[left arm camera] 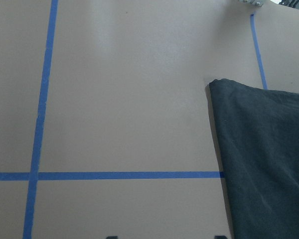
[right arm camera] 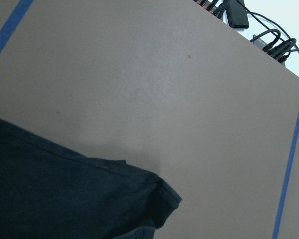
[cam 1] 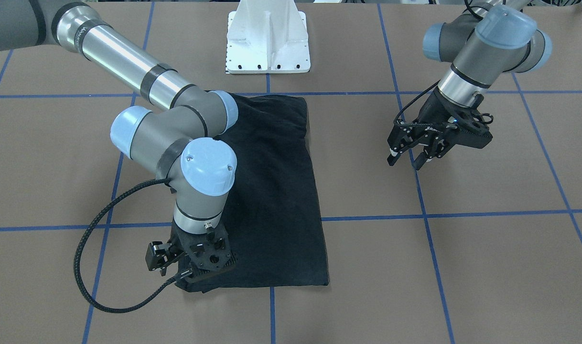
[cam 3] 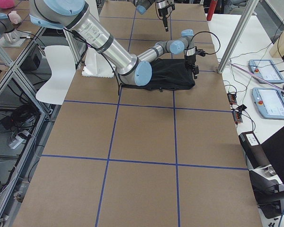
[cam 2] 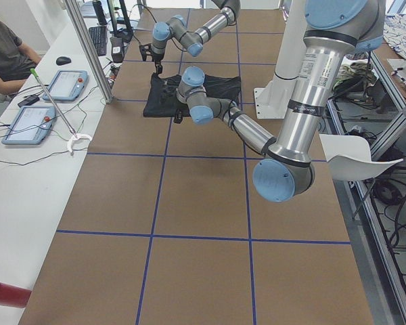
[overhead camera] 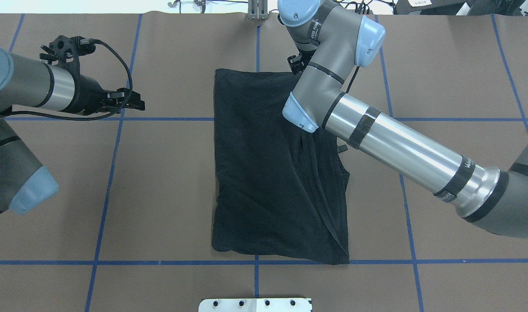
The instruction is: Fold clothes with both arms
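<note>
T-shirt (overhead camera: 272,173) folded flat, left pincer (cam 1: 404,164) spread

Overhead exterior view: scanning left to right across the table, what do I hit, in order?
left arm → left gripper → black T-shirt → right arm's forearm. The right arm's wrist end overlaps the shirt's far right corner, so it is left out.
</note>
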You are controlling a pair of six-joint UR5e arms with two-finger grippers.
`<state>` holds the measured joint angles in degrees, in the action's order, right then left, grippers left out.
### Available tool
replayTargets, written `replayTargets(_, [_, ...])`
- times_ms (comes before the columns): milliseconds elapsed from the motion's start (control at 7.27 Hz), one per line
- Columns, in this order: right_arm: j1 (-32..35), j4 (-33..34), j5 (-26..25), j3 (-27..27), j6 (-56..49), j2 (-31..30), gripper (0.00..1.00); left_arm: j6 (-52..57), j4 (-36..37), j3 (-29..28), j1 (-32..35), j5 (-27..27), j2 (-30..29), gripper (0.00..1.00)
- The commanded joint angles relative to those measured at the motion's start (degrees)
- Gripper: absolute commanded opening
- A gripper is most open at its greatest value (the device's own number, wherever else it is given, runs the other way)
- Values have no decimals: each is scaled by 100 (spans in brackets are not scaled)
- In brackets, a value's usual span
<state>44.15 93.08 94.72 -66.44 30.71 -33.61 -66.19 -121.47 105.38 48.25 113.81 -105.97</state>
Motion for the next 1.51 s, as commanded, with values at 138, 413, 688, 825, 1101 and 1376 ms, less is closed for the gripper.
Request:
replayTargets(138, [-834,990,-5,-2969,550,-1642,100,0,0,-26,-9,10,6,71])
replayTargets(413, [-1529,1718,-180,-3707,883,-1869,94,0,0,-44,-9,10,6,71])
replayTargets(688, [-2198,2466,-382,-4017,1069,-1869,87,0,-8,-52,-9,10,15,71])
replayTargets(825, [-2331,2478,-401,-4017,1078,-1904,85,-8,0,-9,0,1,15,71])
replayTargets(1101, [-2454,2478,-410,-4026,1078,-2088,82,-8,0,-17,-9,10,6,71])
replayTargets(1376, [-2735,2478,-393,-4017,1069,-2281,68,-8,0,-26,-9,10,6,71])
